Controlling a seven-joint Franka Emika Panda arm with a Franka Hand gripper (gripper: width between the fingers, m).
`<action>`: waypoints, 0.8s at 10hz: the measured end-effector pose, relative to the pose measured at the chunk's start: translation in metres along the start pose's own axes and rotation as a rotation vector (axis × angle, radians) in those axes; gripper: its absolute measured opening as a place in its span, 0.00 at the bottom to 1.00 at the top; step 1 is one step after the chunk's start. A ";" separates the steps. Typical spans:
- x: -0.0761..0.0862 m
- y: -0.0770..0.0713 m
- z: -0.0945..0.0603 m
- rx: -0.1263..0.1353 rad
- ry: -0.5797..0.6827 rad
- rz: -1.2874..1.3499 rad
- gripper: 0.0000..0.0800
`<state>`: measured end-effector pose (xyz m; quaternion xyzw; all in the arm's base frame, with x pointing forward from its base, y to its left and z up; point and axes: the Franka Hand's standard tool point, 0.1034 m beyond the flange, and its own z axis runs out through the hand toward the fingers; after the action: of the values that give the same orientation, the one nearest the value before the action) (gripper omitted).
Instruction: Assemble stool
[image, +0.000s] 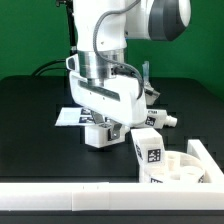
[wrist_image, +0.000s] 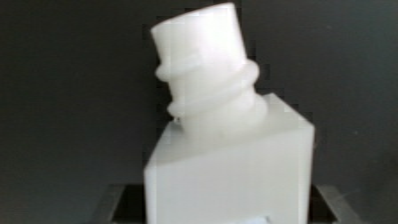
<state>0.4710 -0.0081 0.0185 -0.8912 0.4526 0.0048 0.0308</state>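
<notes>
My gripper (image: 103, 135) is low over the black table, shut on a white stool leg (image: 97, 134). In the wrist view the leg (wrist_image: 228, 150) fills the space between the jaws, its blocky body inside my gripper (wrist_image: 231, 214) and its threaded peg (wrist_image: 210, 70) tilted away from the camera. The round white seat (image: 188, 172) lies at the exterior view's lower right. Another tagged leg (image: 148, 148) stands upright at the seat's left edge. A further leg (image: 160, 117) lies behind, to the right of the gripper.
The marker board (image: 70, 117) lies flat on the table just left of the gripper, partly hidden by it. A long white edge bar (image: 70, 200) runs along the front, and another (image: 212, 152) stands at the right by the seat.
</notes>
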 end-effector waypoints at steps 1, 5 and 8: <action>0.005 0.006 0.000 -0.002 0.006 -0.211 0.40; 0.018 0.024 0.004 -0.026 0.035 -0.507 0.41; 0.022 0.017 -0.002 -0.016 -0.070 -0.456 0.78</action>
<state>0.4707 -0.0360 0.0188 -0.9699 0.2382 0.0320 0.0396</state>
